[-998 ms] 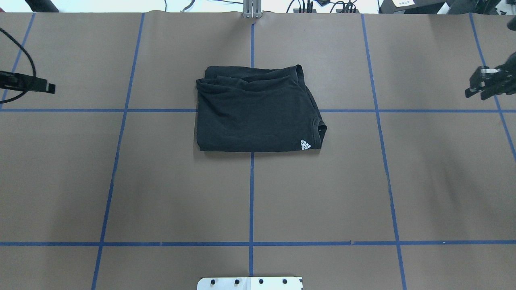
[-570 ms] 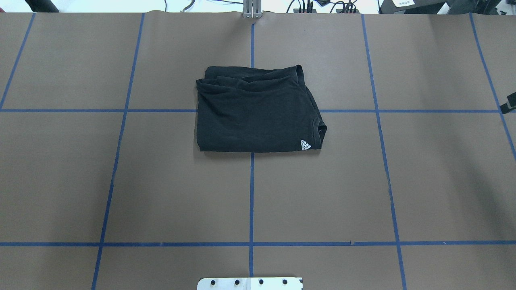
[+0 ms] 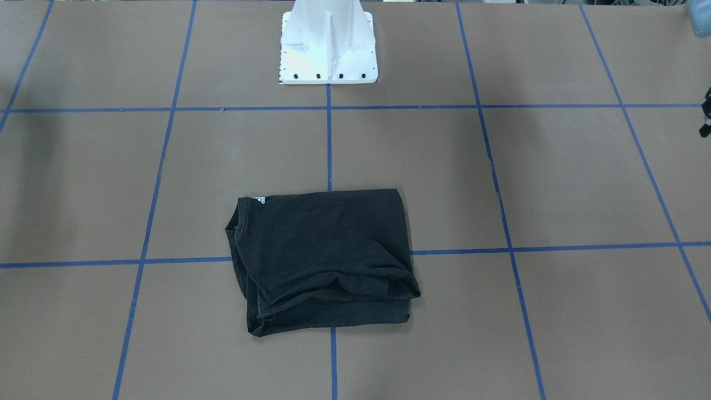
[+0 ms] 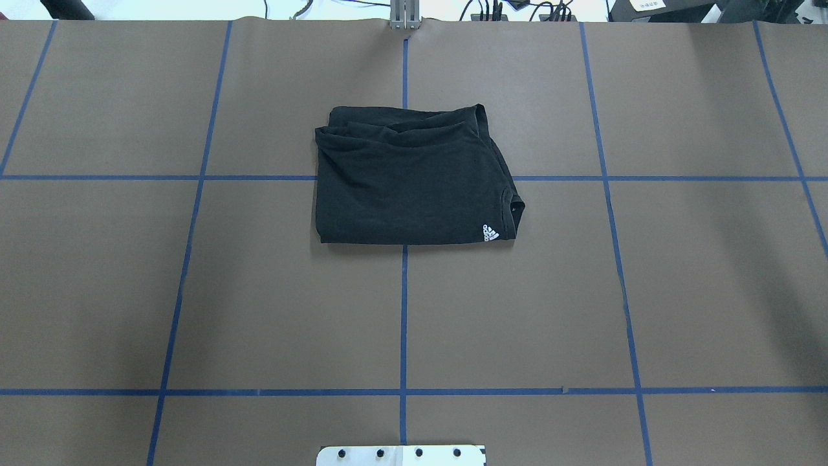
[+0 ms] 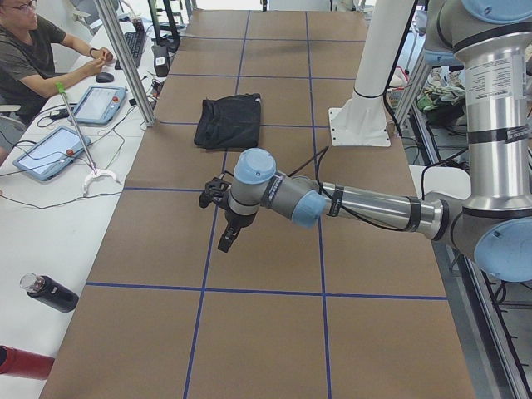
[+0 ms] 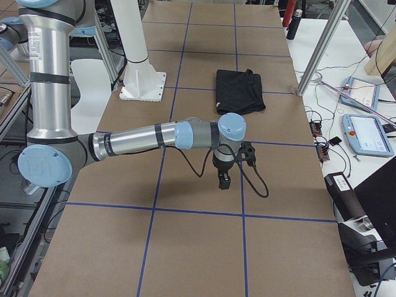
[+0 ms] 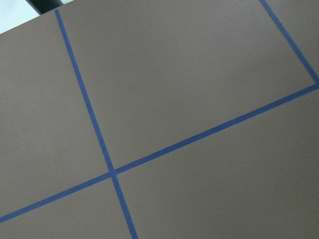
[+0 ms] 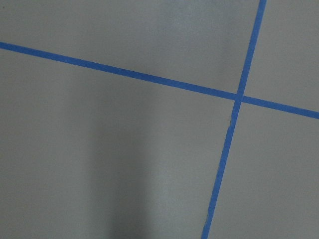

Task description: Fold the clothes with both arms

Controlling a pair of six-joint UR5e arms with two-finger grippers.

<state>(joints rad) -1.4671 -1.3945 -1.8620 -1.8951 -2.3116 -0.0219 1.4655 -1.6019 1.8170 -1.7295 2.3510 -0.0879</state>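
On brown blue-gridded table [image 4: 259, 291], folded black T-shirt [image 4: 407, 188], left claw [image 5: 226, 239], right claw [image 6: 223, 180], both open

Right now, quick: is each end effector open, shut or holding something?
Left end effector: open; well apart from the T-shirt.
Right end effector: open; also apart from the T-shirt.

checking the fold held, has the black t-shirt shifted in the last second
No. The black T-shirt lies unmoved across the blue tape lines, its white logo still right of the central one.
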